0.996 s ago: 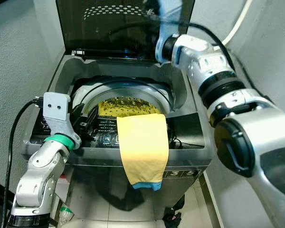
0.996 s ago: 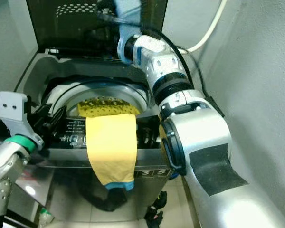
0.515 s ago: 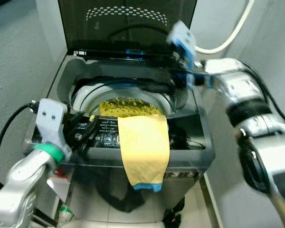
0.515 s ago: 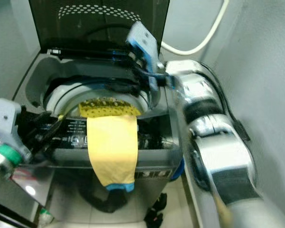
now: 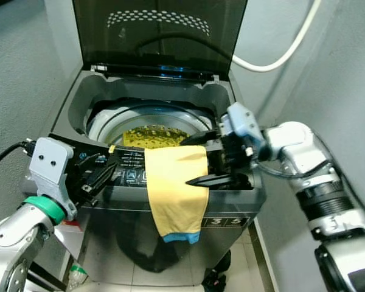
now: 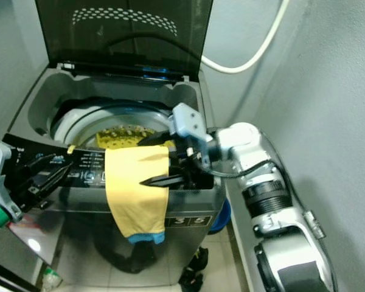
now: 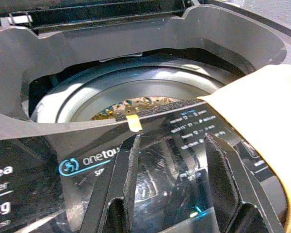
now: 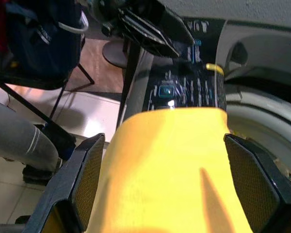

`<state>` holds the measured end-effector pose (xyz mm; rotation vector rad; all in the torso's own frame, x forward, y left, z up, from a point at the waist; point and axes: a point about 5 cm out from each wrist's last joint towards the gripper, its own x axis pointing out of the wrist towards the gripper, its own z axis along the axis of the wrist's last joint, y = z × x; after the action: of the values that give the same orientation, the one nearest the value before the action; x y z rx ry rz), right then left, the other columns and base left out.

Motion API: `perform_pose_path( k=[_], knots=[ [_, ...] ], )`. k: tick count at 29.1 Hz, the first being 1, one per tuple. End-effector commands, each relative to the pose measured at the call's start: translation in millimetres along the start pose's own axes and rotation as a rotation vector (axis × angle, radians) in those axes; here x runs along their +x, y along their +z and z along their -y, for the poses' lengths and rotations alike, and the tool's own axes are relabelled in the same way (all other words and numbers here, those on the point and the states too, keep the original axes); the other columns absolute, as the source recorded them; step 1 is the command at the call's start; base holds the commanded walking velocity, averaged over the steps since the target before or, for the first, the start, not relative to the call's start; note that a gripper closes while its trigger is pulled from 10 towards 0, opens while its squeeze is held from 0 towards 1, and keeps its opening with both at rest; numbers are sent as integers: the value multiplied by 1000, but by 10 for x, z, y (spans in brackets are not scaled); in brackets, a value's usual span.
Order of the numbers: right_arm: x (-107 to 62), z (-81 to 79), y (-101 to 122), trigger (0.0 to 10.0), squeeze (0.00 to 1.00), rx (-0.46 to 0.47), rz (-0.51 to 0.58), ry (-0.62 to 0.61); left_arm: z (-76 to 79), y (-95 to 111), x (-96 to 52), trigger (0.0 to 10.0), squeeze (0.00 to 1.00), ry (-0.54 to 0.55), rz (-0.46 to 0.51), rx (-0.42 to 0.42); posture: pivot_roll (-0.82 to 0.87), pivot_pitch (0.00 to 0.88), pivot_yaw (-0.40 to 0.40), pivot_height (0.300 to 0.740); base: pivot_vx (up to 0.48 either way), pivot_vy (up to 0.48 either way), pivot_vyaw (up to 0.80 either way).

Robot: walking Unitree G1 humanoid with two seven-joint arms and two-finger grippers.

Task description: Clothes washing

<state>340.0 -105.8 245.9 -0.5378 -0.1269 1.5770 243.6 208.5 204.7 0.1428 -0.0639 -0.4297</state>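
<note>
A yellow garment with a blue hem hangs over the front control panel of the open top-loading washer; its other end lies in the drum. My right gripper is open at the panel, one finger on each side of the draped cloth, seen up close in the right wrist view as the yellow garment between the pads. My left gripper is open just over the left part of the panel, beside the garment's edge.
The dark lid stands upright at the back. A white hose runs along the grey wall to the right. Dark cloth lies on the tiled floor below the washer, and a bottle stands at the lower left.
My right arm swung down from the lid at the back to the front panel, and its open fingers now straddle the yellow garment. The left gripper stayed by the panel.
</note>
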Motion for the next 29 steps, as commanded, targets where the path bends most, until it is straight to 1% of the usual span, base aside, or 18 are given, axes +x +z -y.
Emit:
perform_pose_path(
  k=[1,3,4,6,8,9,10,12,13,14,16,19,22,23,25,26,28,29],
  knots=[
    [66,-44,-66,10000,0,-14,-43,6,42,-11,-11,10000,0,-12,-6,-12,101,0,-75,740,0,0,0],
    [133,-76,-146,10000,0,-38,-122,-23,56,-8,-26,10000,0,-11,-6,-17,103,0,-85,740,0,0,0],
    [133,-76,-146,10000,0,-38,-122,-23,56,-8,-26,10000,0,-11,-6,-17,103,0,-85,740,0,0,0],
    [180,-61,-176,10000,0,-57,-163,-71,68,-3,-31,10000,0,-10,-4,-20,103,0,-92,740,0,0,0],
    [195,-51,-180,10000,0,-59,-169,-88,74,-1,-31,10000,0,-9,-3,-21,103,0,-92,740,0,0,0],
    [227,-30,-177,10000,0,-69,-180,-102,82,1,-35,10000,0,-10,-1,-23,102,0,-96,740,0,0,0],
    [257,-16,-181,10000,0,-98,-207,-105,90,3,-35,10000,0,-9,1,-25,100,0,-101,740,0,0,0],
    [257,-16,-181,10000,0,-98,-207,-105,90,3,-35,10000,0,-9,1,-25,100,0,-101,740,0,0,0],
    [284,-9,-191,10000,0,-133,-241,-100,95,4,-38,10000,0,-9,3,-27,100,0,-101,740,0,0,0],
    [284,-9,-191,10000,0,-133,-241,-100,95,4,-38,10000,0,-9,3,-27,100,0,-101,740,0,0,0],
    [328,8,-241,10000,0,-181,-320,-87,97,8,-52,10000,0,-10,3,-30,100,1,-104,740,0,0,0],
    [337,16,-257,10000,0,-188,-341,-85,95,11,-55,10000,0,-9,3,-30,103,2,-108,740,0,0,0],
    [328,17,-274,10000,0,-161,-371,-48,88,23,-60,10000,0,-10,8,-37,101,1,-109,740,0,0,0],
    [318,11,-285,8039,0,-144,-385,-27,89,25,-62,10000,0,-11,9,-40,101,1,-109,740,0,0,0],
    [311,6,-293,8039,0,-133,-394,-13,90,25,-64,10000,0,-13,9,-42,101,1,-109,740,0,0,0],
    [297,-8,-306,4745,0,-125,-407,13,94,21,-62,10000,0,-17,8,-43,98,1,-109,740,0,0,0],
    [297,-8,-306,4745,0,-125,-407,13,94,21,-62,10000,0,-17,8,-43,98,1,-109,740,0,0,0],
    [283,-29,-325,4314,0,-115,-423,47,98,19,-60,10000,0,-19,6,-44,98,1,-109,740,0,0,0]
  ],
)
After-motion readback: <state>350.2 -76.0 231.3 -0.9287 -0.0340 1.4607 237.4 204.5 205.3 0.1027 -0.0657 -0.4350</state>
